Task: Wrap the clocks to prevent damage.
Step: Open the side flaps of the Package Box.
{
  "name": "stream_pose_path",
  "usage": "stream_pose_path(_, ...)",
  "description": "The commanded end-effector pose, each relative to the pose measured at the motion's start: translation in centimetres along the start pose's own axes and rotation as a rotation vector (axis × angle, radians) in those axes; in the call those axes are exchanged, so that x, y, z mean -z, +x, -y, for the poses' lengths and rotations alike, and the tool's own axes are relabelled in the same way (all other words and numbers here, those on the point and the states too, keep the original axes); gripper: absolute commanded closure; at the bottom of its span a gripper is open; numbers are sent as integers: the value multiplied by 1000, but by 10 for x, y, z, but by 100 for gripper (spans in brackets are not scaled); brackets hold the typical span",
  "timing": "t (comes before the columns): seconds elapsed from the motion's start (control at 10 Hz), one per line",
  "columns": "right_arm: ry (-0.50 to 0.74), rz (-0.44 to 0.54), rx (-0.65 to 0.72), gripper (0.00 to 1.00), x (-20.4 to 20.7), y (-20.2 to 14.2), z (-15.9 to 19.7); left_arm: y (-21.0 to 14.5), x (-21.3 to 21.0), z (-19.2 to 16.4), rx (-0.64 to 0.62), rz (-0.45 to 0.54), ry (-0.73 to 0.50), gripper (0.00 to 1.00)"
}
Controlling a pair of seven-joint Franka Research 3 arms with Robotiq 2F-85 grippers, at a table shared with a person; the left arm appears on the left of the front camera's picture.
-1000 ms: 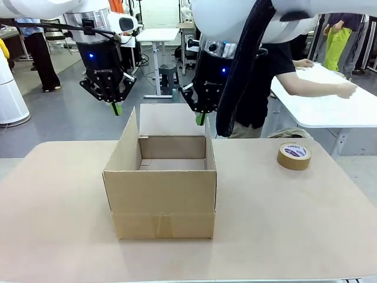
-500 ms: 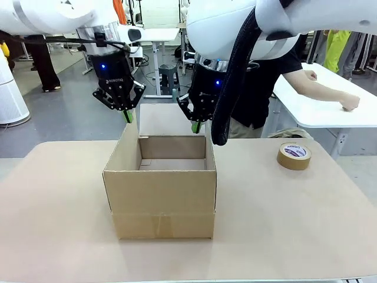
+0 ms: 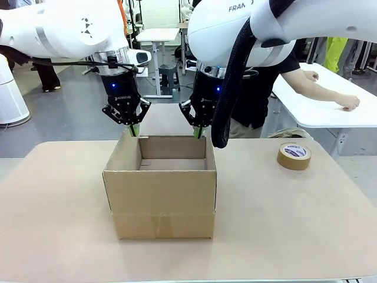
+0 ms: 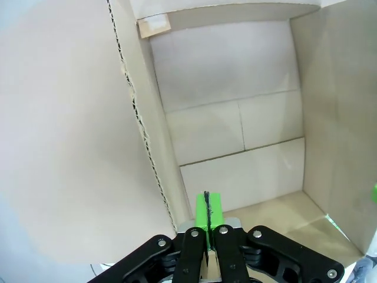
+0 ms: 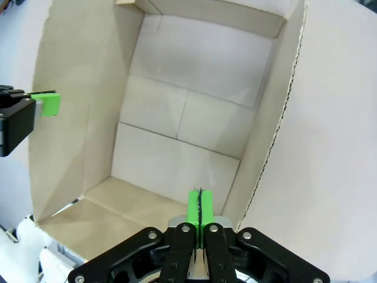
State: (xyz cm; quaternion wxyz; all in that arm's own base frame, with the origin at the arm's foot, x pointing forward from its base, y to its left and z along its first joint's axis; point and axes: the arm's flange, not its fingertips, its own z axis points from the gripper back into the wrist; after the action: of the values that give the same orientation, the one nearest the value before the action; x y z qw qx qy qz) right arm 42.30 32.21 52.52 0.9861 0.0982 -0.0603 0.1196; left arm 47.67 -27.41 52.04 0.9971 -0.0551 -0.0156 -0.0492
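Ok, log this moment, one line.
box: open, empty | left gripper: shut, at its far rim | right gripper: shut, same rim | tape roll: untouched

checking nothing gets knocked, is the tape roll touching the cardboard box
Apart. The front view shows the tape roll well off to the right of the cardboard box, with bare table between them.

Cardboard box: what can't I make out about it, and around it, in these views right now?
- Near part of the floor of the cardboard box: front view, hidden behind its own front wall.
- Left hand and right hand: front view, tips low at the box's back corners; whether they touch the cardboard cannot be told.
- Tape roll label: front view, print too small to read.
- Box outside: both wrist views, cut off by picture edges.
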Motion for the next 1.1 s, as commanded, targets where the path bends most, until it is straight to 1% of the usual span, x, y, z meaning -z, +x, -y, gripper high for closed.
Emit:
stream_pose_path(0.0,-9,-15,37,99,7,3,4,0,-5,1,-8,-1,71,100)
stream_pose_path(0.2,-41,-56,57,99,7,4,13,-3,-7,-1,-3,7,132,100)
stream_pose_path(0.5,-128,-87,65,99,-6,-6,24,-9,-12,-6,-1,42,214,100)
stream_pose_path(0.8,-190,-105,102,99,-8,-12,43,-4,-7,-20,-29,29,229,100)
stream_pose_path(1.0,-154,-113,102,99,7,-16,57,0,7,-35,-55,-7,190,100)
